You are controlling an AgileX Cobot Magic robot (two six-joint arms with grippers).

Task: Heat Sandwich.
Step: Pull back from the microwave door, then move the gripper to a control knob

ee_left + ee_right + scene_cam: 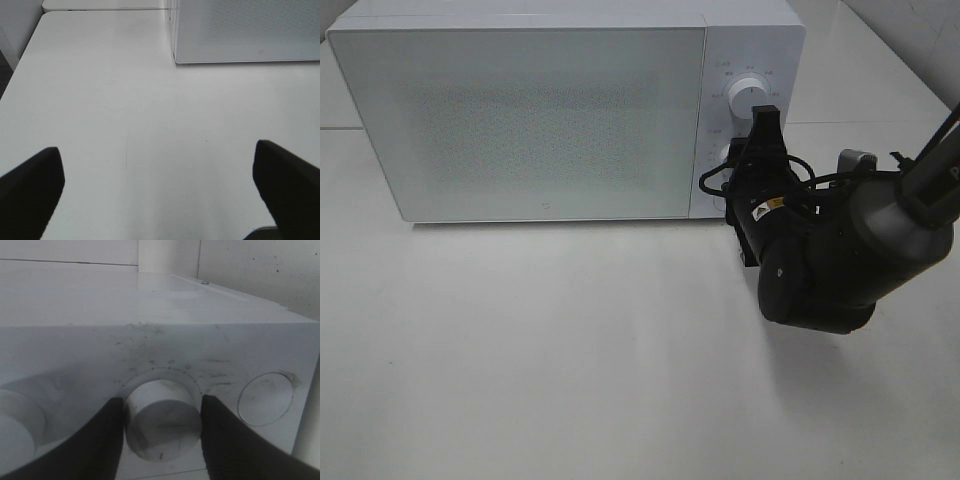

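Right fingers (100,450) flank a dial (162,420) masked in the high view, grip unclear; left fingers (30,195) apart.

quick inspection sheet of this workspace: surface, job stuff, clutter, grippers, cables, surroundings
surface: white table, faint scuff lines
job's things: sandwich nothing seen in any view; microwave door closed, frosted front hides the inside
clutter: nothing seen
grippers: left gripper open, over the table; right gripper at the control panel, fingers either side of the lower knob, contact unclear
cables: black cable looped at the right arm's wrist
surroundings: more white table, with a seam, behind the microwave
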